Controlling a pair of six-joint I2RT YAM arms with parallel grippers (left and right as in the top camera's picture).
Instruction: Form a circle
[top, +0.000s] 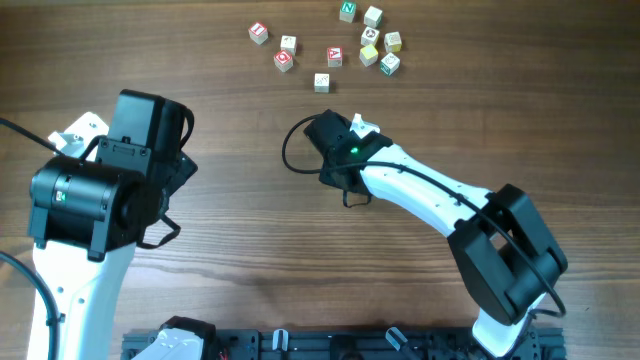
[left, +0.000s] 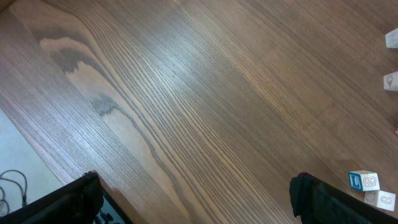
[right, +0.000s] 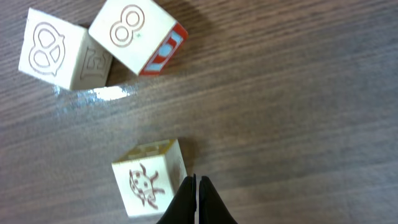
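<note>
Right gripper (right: 196, 182), pinched shut and empty, sits just right of one cube (right: 148, 180); a pair (right: 134, 31), seemingly touching, lies ahead.

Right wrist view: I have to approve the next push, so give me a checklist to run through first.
1. The right fingers are shut for pushing: ok.
2. They touch the bug cube: cannot tell; they sit at its right edge.
3. The bug cube is joined to the 8 cube and the pretzel cube: not ok, a gap lies between.
4. The left fingers are open and hold nothing: ok.
5. The loose scatter of cubes is clear of the right fingers: ok; in the overhead view it lies beyond them.
</note>
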